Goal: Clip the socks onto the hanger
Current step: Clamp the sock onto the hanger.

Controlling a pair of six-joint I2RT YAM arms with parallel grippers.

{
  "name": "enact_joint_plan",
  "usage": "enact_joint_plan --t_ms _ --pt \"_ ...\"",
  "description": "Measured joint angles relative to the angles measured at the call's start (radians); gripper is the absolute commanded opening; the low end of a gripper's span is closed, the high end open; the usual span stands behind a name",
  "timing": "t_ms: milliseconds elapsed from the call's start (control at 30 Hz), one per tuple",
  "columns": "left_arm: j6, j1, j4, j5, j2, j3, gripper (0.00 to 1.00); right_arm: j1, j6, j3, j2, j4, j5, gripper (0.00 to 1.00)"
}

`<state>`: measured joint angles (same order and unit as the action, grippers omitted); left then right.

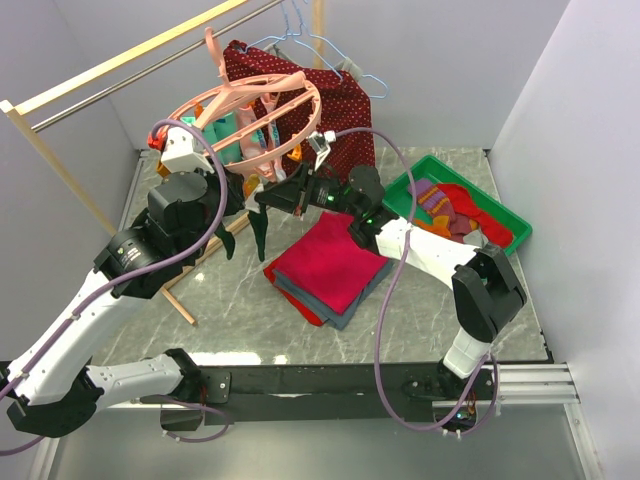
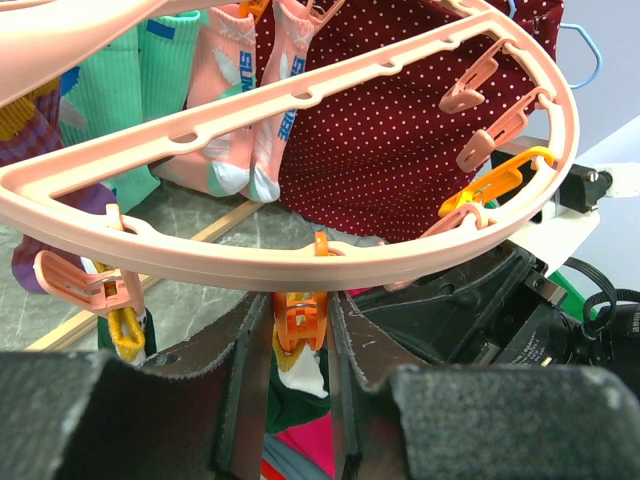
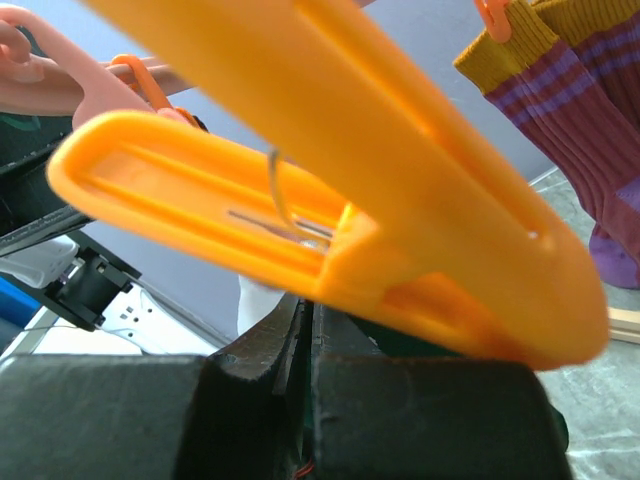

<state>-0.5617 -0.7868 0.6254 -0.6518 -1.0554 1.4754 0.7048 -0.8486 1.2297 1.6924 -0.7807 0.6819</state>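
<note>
The pink round hanger (image 1: 255, 105) hangs tilted from the rail, its ring (image 2: 300, 255) just above my left fingers. My left gripper (image 2: 300, 345) is shut on an orange clip (image 2: 300, 320) dangling from the ring. A dark green sock (image 2: 289, 404) with a white and yellow edge sits right under that clip's mouth. My right gripper (image 1: 275, 195) is shut on this dark green sock (image 1: 262, 232), which droops below it. In the right wrist view another orange clip (image 3: 400, 230) fills the frame above the right gripper (image 3: 308, 320). Teal socks (image 2: 120, 100), pink socks (image 2: 250, 120) and a purple-striped sock (image 3: 570, 120) hang clipped.
A green tray (image 1: 404, 184) at the right holds more socks (image 1: 450, 205). A folded red and grey cloth stack (image 1: 330, 265) lies mid-table. A dark red dotted garment (image 1: 345, 110) and blue wire hangers (image 1: 320, 45) hang from the wooden rail (image 1: 130, 55).
</note>
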Motion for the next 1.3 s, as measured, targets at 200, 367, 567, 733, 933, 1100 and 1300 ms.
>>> enact_joint_plan --t_ms 200,367,567,733,933,1100,1300 --pt "0.000 0.000 0.000 0.001 0.000 0.000 0.01 0.000 -0.004 0.023 0.010 0.000 0.000 0.00" --pt "0.000 0.000 0.000 0.005 -0.002 0.000 0.04 0.000 -0.019 0.032 0.012 -0.002 0.001 0.00" --pt "0.000 0.000 0.000 0.005 -0.002 0.000 0.19 0.002 -0.042 0.035 0.014 -0.021 0.010 0.00" --pt "0.000 0.000 -0.001 0.004 0.001 -0.006 0.43 0.003 -0.050 0.035 0.014 -0.024 0.015 0.02" --pt "0.001 0.000 0.000 0.004 0.006 -0.016 0.61 0.005 -0.047 0.040 0.014 -0.024 0.016 0.24" --pt "0.001 0.000 0.003 0.001 0.008 -0.016 0.67 0.006 -0.019 0.040 0.013 -0.006 0.018 0.48" --pt "0.000 0.000 0.008 -0.006 0.020 -0.016 0.63 0.008 0.090 0.013 -0.033 0.106 0.006 0.64"
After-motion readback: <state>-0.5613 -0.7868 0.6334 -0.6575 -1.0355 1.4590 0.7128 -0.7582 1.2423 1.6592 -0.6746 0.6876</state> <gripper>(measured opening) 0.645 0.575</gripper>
